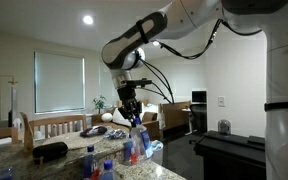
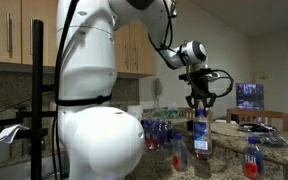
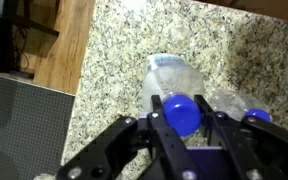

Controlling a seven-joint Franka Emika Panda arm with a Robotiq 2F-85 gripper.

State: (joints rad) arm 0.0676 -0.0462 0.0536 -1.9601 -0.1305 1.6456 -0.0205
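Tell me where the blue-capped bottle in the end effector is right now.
In an exterior view the bottle is upright, gripped at its top by the end effector, above the granite counter, with other bottles on either side.

Room rather dim. Round ceiling light [image 1: 88,19] switched on, white ceiling around it. Walls pale, plain. Window [image 1: 59,82] on far wall, blind closed. Below window, wooden chairs [image 1: 54,125] with slatted backs. Small plant [image 1: 100,102] just beside window. Wall switch [image 1: 221,101] near monitor [image 1: 199,97] on desk. Granite counter [image 3: 134,40], speckled beige and grey. Beside counter edge, wooden floor [image 3: 69,40], brown planks. In exterior view, wooden cabinets [image 2: 14,35] high on wall, stone backsplash [image 2: 4,95] under them.
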